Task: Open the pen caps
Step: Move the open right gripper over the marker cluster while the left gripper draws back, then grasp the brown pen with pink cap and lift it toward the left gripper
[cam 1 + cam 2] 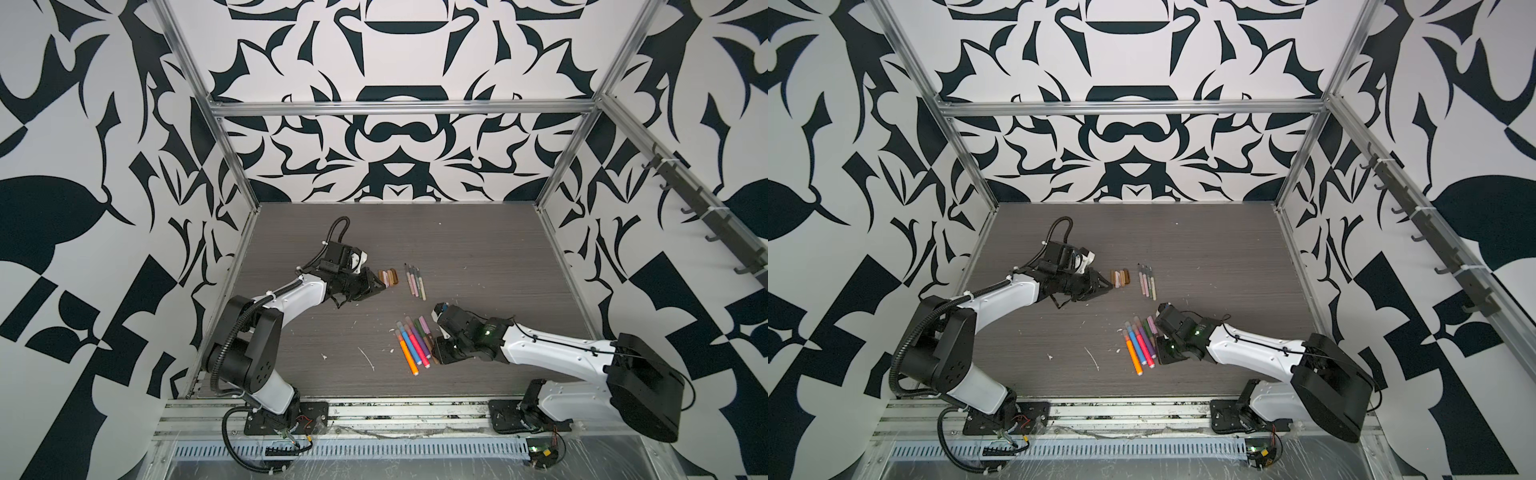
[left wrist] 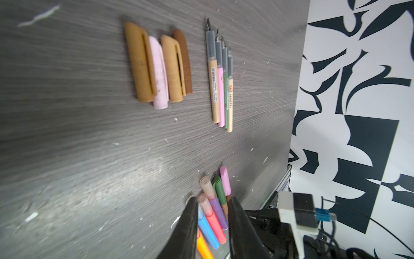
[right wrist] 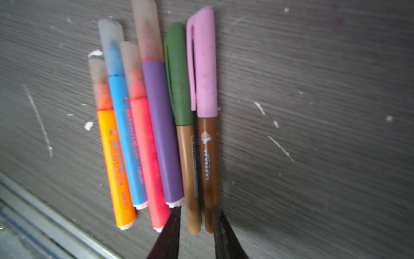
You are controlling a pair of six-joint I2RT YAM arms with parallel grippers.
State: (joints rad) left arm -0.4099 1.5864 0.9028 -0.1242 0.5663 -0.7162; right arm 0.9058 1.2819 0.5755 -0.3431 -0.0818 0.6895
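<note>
Our right gripper (image 3: 197, 209) hovers, jaws slightly parted and empty, over the tails of two brown pens (image 3: 188, 161) on the table (image 3: 313, 157), their caps (image 3: 179, 74) on. We are choosing the next pen, we think; it must pinch only one, for the empty, parted left gripper (image 2: 212, 200) to uncap.

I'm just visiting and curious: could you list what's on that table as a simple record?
Loose caps: four, in a row, tan, pale pink, tan, brown
Uncapped pens: four, side by side, beside the caps
Capped pens: six, bunched together
Left gripper: jaws apart, empty, near loose caps
Right gripper: jaws apart, flanking two brown pens' ends
</note>
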